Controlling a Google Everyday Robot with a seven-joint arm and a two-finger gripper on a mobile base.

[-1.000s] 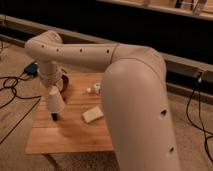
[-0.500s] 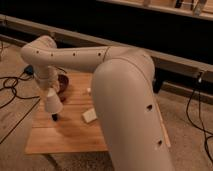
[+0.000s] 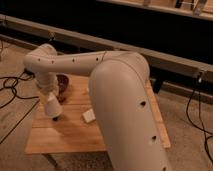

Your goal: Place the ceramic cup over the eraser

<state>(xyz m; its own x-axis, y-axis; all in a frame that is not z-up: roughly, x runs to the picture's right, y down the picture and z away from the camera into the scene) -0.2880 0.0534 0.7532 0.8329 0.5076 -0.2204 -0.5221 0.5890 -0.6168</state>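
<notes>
The claw (image 3: 52, 96) grips the cup (image 3: 53, 107) near the table's (image 3: 75, 137) left edge; lowered off-centre, its rim could catch the eraser (image 3: 56, 119).

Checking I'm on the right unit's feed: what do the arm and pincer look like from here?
The arm is a thick, rounded, glossy off-white shell with a row of small dark dots along its links and bulbous joints. No external cables or sleeves show on it. The pincer, low over the left part of the wooden table, is largely hidden behind the ceramic cup.
</notes>
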